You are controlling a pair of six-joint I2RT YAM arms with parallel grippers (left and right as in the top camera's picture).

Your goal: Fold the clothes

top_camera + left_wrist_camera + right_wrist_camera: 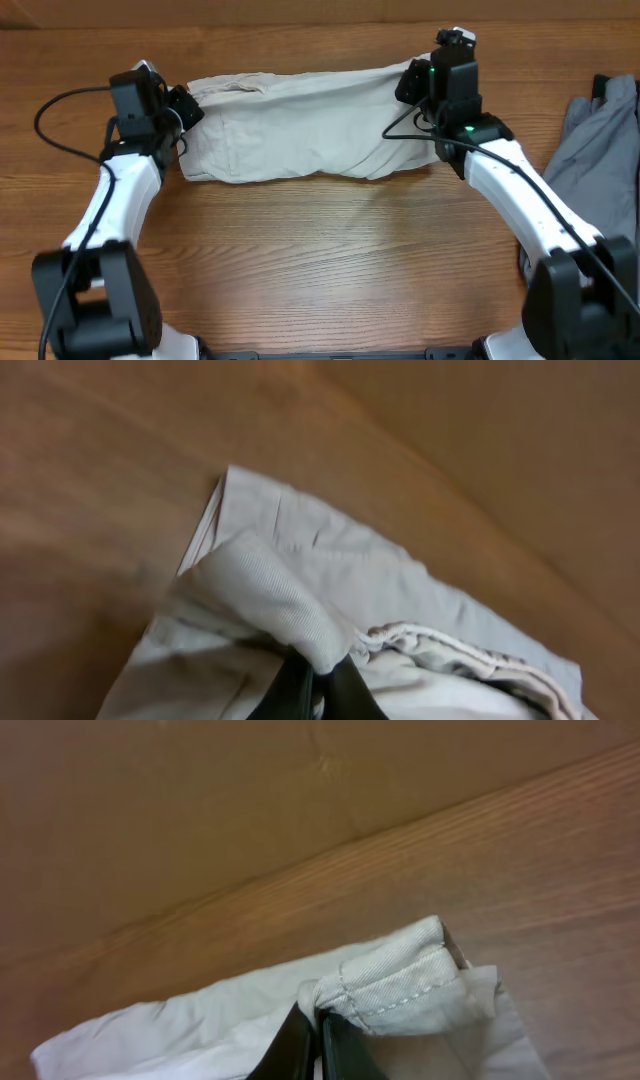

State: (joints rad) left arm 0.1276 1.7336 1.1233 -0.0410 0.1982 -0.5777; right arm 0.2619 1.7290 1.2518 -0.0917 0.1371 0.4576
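The overhead view shows one pair of shorts (300, 125) lying as a long band across the far half of the tabletop (330, 260), stretched between the two arms. The left gripper (188, 103) is at the band's left end and the right gripper (410, 84) at its right end. This view alone also shows one grey garment (600, 140) at the right edge of the tabletop, well apart from the shorts. It does not show how far either gripper is closed.

The wrist views settle that. In the left wrist view, the two dark fingers (288, 690) are drawn almost together at the bottom edge, pinching a thick rolled fold of the cloth. A seamed edge with a mottled lining runs off to the right. In the right wrist view, the two fingers (296, 1045) are likewise nearly closed, nipping the cloth just beside a stitched corner. Only the wrist views show the stitching and the weave.
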